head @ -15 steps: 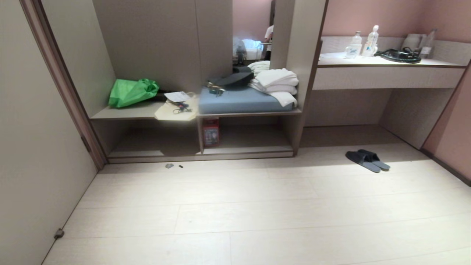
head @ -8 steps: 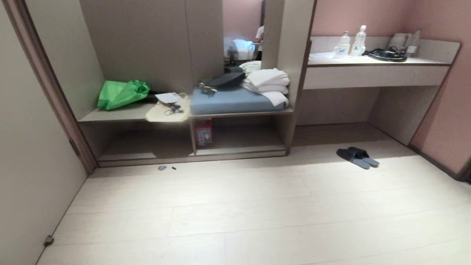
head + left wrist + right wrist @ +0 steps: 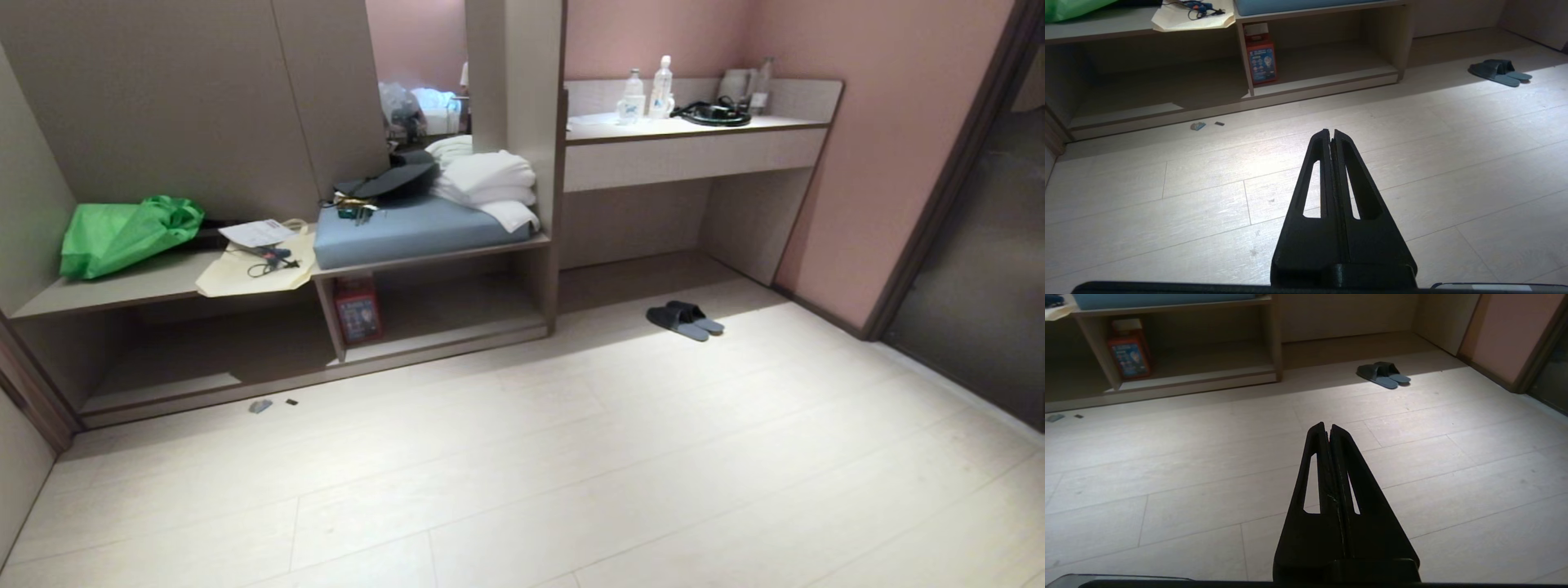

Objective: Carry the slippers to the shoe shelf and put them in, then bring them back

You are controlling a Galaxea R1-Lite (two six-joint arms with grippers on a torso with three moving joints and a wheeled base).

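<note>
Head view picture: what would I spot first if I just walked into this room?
Probably the bright green bag on the bench top at the far left, the loudest colour in the room. Next, the dark slippers, side by side on the pale floor under the desk counter. Then the white folded towels on the blue cushion above the shoe shelf.

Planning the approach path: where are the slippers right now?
In the head view the slippers lie side by side on the floor, right of centre, just past the shoe shelf's right end and in front of the recess under the desk.
</note>
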